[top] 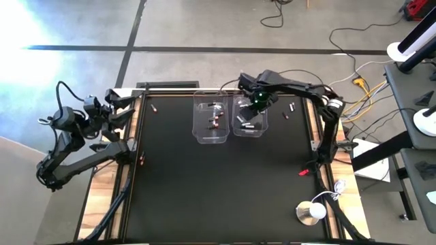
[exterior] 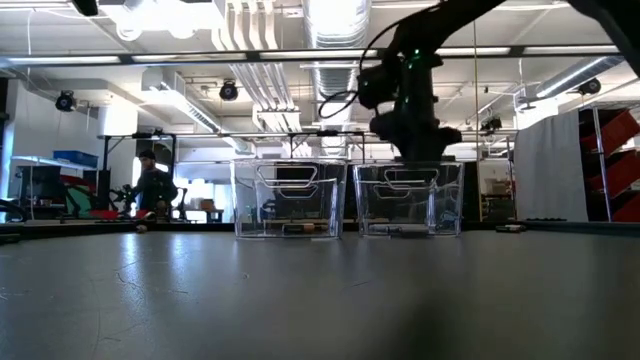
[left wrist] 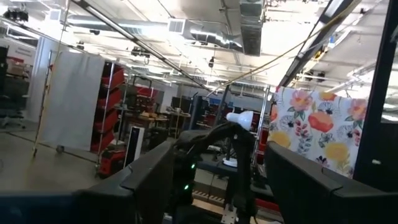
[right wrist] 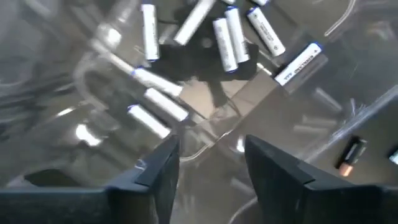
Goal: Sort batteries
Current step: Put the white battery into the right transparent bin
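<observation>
Item: right gripper (right wrist: 208,163), over the right-hand clear bin (top: 250,117), fingers parted with nothing between them.
Contents below: silvery-white batteries (right wrist: 227,40) lying loose on that bin's floor. The neighbouring bin (top: 210,122) holds dark ones; strays (top: 291,109) lie on the mat outside.
Step judged: release into the bin. Done well, lift straight up, clear of the rim (thin, easily nudged).
Left gripper (top: 121,109): parked open at the table's edge.
</observation>
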Robot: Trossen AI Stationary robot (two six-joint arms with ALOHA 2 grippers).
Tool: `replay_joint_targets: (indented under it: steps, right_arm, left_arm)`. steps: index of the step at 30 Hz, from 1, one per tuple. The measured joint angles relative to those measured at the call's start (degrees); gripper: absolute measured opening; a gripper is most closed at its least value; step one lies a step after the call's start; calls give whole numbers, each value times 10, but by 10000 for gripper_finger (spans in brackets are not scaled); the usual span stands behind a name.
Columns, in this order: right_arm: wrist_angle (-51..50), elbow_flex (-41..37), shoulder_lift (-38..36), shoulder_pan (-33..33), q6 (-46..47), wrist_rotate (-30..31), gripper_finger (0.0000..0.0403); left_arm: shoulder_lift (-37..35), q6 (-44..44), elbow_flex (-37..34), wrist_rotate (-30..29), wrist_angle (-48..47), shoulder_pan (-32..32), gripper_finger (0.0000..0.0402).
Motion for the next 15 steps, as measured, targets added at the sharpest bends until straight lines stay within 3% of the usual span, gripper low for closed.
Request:
replay_joint_targets:
  steps: [8, 15]
  right_arm:
    - [-25, -5, -14, 28, 14, -44, 186]
    - [-135, -6, -18, 62, -15, -51, 176]
  left_arm:
    - [1, 23, 0, -3, 0, 0, 228]
    - [1, 23, 0, -6, 0, 0, 228]
